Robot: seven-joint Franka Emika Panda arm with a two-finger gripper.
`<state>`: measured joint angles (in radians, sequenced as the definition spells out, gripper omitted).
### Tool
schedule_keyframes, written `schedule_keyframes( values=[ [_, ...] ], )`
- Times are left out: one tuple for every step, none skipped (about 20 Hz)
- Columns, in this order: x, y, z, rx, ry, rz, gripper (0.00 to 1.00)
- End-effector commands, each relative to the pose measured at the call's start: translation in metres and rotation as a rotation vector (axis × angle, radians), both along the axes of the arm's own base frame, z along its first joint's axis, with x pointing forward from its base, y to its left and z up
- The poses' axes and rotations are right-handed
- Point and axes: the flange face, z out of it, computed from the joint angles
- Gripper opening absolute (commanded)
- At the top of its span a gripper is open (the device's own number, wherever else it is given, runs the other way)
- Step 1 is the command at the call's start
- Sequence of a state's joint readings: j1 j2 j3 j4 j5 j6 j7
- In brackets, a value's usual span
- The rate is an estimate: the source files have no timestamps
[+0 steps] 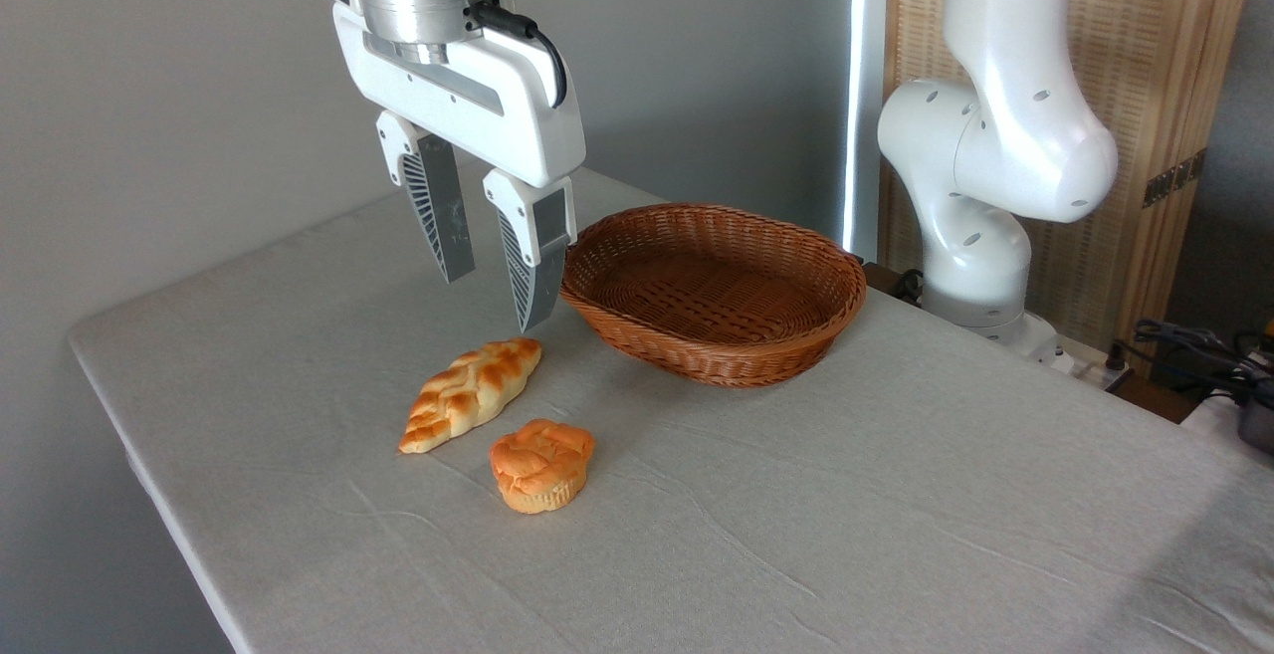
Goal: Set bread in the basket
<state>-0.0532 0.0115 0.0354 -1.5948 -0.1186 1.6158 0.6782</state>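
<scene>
The bread [470, 393], a braided golden loaf with pointed ends, lies flat on the grey tablecloth, left of centre. To its upper right stands the oval reddish-brown wicker basket [713, 291], with nothing inside. My gripper [493, 301] hangs open in the air above the loaf's far end, fingers pointing down with nothing between them. Its fingertips are well clear of the loaf and just left of the basket's rim.
A round orange muffin-shaped bun [542, 464] sits close to the loaf's near right side. The arm's white base [980, 186] rises behind the table at the right. The table's left edge [109, 385] runs not far from the loaf.
</scene>
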Motion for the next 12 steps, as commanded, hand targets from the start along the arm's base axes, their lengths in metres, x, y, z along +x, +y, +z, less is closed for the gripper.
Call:
schedule_keyframes(
  values=[
    [-0.0012, -0.0017, 0.003, 0.005, 0.006, -0.008, 1.0],
    [-0.0016, -0.0034, 0.0032, 0.005, 0.004, -0.011, 1.0],
    [-0.0011, -0.0025, 0.0036, 0.005, 0.0, -0.009, 1.0],
    [-0.001, -0.0017, 0.0036, 0.005, 0.0, -0.008, 1.0],
    [-0.001, -0.0017, 0.0036, 0.005, 0.0, -0.008, 1.0],
    [-0.001, -0.0017, 0.0036, 0.005, 0.0, -0.008, 1.0],
    [-0.0011, -0.0025, 0.0036, 0.005, 0.0, -0.008, 1.0],
    [-0.0013, -0.0034, 0.0028, 0.005, 0.003, -0.008, 1.0],
    [-0.0012, -0.0042, 0.0029, 0.005, 0.002, -0.009, 1.0],
    [-0.0016, -0.0042, 0.0037, 0.005, 0.0, -0.008, 1.0],
    [-0.0018, -0.005, 0.0016, 0.005, 0.005, -0.009, 1.0],
    [-0.0022, -0.0059, 0.0018, 0.005, 0.004, -0.009, 1.0]
  ],
)
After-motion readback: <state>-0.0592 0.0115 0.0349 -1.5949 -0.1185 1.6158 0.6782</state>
